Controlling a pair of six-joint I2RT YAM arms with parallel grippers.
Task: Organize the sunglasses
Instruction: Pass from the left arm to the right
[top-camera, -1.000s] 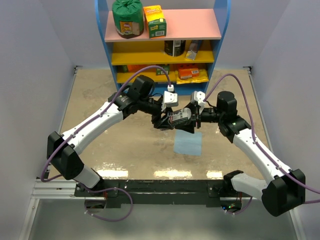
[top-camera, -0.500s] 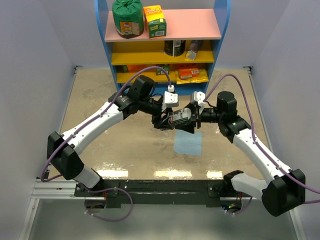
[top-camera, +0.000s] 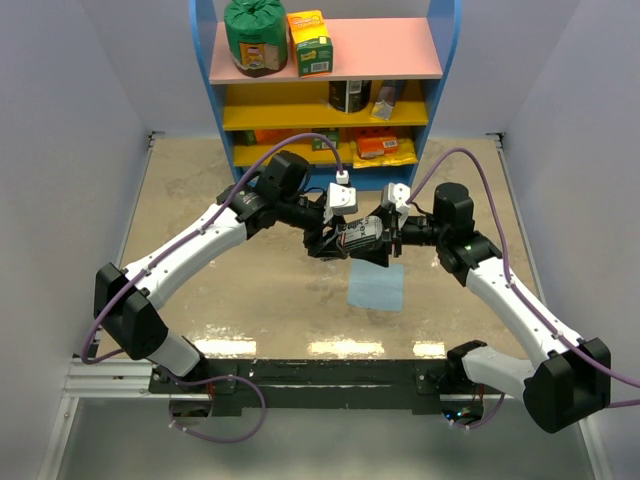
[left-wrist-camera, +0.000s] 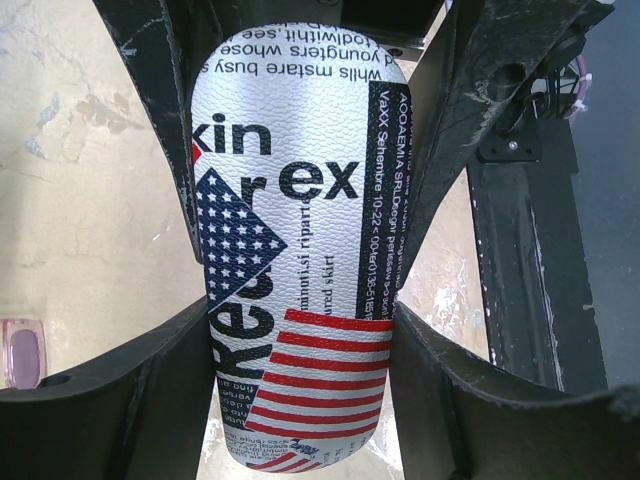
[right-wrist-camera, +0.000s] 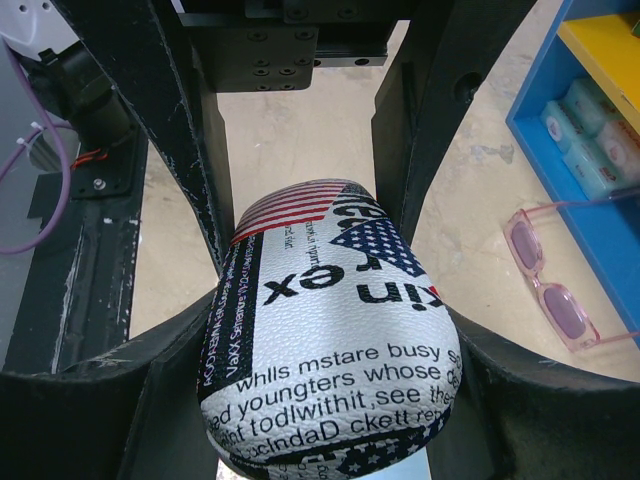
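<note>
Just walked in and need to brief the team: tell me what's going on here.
Both arms hold the flag-print pouch between them above the table, the left pincer shut on one end and the right pincer on the other. The sunglasses lie on the table beside the blue shelf, untouched. A light blue cloth lies flat on the table close by.

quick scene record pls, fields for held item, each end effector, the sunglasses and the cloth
held item: flag-print pouch, gripped between both arms
left end effector: shut on one end of the pouch
right end effector: shut on the other end
sunglasses: lying on the table beside the blue shelf, untouched
blue cloth: flat on the table
</note>
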